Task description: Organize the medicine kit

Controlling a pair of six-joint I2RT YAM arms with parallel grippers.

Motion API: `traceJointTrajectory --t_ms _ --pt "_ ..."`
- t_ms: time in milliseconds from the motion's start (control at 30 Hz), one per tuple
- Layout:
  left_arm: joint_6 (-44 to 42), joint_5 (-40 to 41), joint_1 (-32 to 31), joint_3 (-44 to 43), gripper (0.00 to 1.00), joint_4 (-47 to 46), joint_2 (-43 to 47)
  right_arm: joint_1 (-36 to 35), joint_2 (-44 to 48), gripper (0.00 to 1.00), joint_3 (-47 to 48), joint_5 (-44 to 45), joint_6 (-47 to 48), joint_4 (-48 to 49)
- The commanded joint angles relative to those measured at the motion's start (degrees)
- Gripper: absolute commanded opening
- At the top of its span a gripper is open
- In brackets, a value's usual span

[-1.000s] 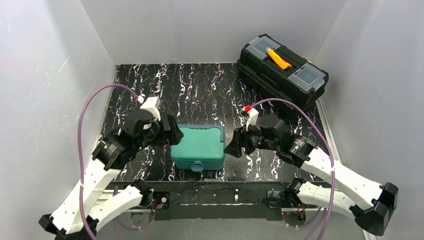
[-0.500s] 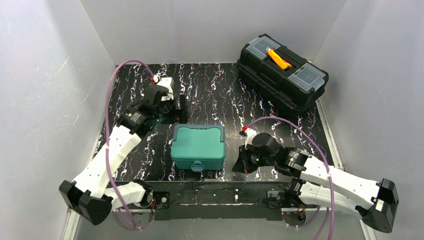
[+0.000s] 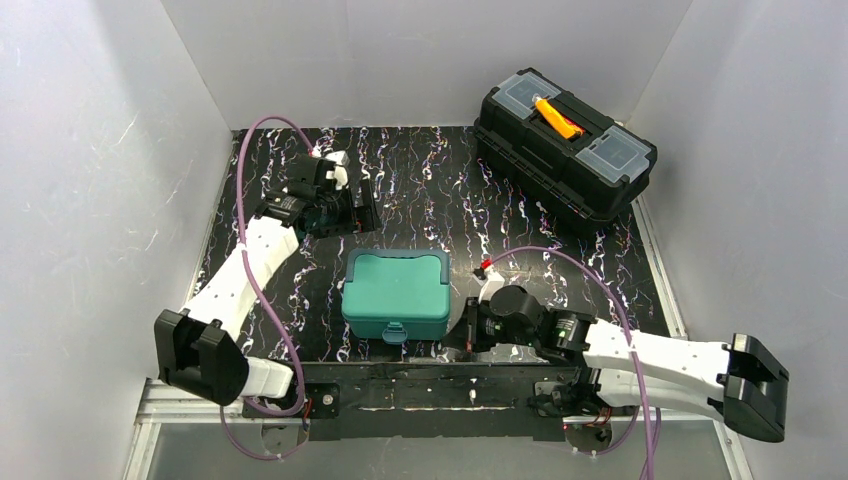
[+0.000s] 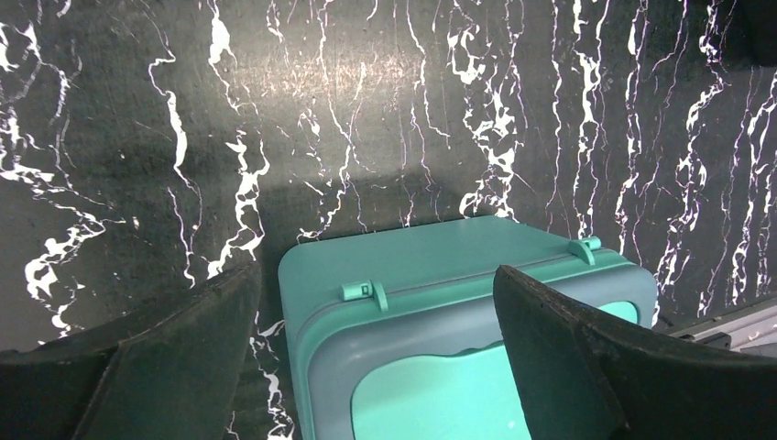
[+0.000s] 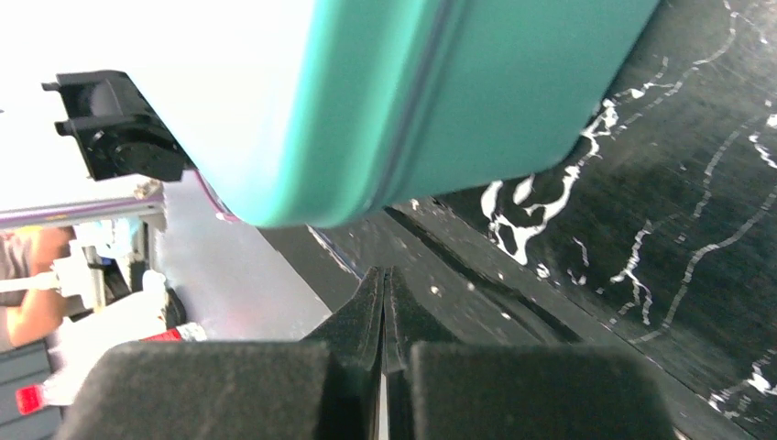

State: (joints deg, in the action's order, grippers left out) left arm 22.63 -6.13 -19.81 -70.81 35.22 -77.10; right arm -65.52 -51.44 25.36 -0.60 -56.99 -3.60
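My left gripper [image 3: 362, 210] sits in the upper left of the top view, above the far left corner of the small teal-green rounded plastic medicine kit [image 3: 396, 290] and apart from it. A second ago it was hovering well above the kit's far left corner, so it has pulled away and gone farther up the frame. Its fingers [image 4: 165, 357] are spread wide with nothing between them. My left wrist camera looks down past them at the kit's hinged back edge.

My right gripper [image 3: 460, 338] was level with the kit's right side a second ago. It has since dropped toward the bottom of the frame and now lies low, just beside the kit's near right corner. Its fingertips are pressed together. In the right wrist view only a thin seam shows between them, under the kit's rounded corner.

The kit has not shifted. It sits lid up in the middle of the black white-veined marble-pattern table [image 3: 440, 190]. The large black plastic toolbox with an orange handle [image 3: 565, 140] stays in the upper right.
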Motion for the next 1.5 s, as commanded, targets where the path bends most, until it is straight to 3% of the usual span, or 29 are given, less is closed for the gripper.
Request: traceJointTrajectory --t_ms 0,300,600,767,1133,1267,1467 --pt "0.5 -6.4 2.2 2.8 0.97 -1.5 -0.1 -2.2 -3.3 0.01 1.5 5.9 -5.7 10.1" --pt "1.9 -13.3 3.5 9.1 0.9 -2.6 1.8 -2.8 -6.5 0.01 1.8 15.7 -11.3 11.6" --pt "5.5 -14.7 3.9 19.6 0.89 -4.5 11.4 -1.0 -7.1 0.01 6.6 21.7 -7.3 7.1" --pt "7.4 -14.6 3.9 24.1 0.88 -3.6 18.3 3.0 -7.5 0.01 7.7 19.0 -4.2 7.1" --pt "12.8 -16.6 3.9 34.8 0.86 -2.4 32.9 15.0 -16.2 0.01 13.4 3.7 6.3 8.6" --pt "14.8 -18.5 3.7 35.0 0.85 -1.3 37.0 17.5 -19.6 0.01 17.2 -1.8 10.4 6.4" --pt "16.3 -17.7 3.7 34.4 0.84 2.7 42.5 20.6 -18.2 0.03 19.9 -1.6 15.5 -0.8"
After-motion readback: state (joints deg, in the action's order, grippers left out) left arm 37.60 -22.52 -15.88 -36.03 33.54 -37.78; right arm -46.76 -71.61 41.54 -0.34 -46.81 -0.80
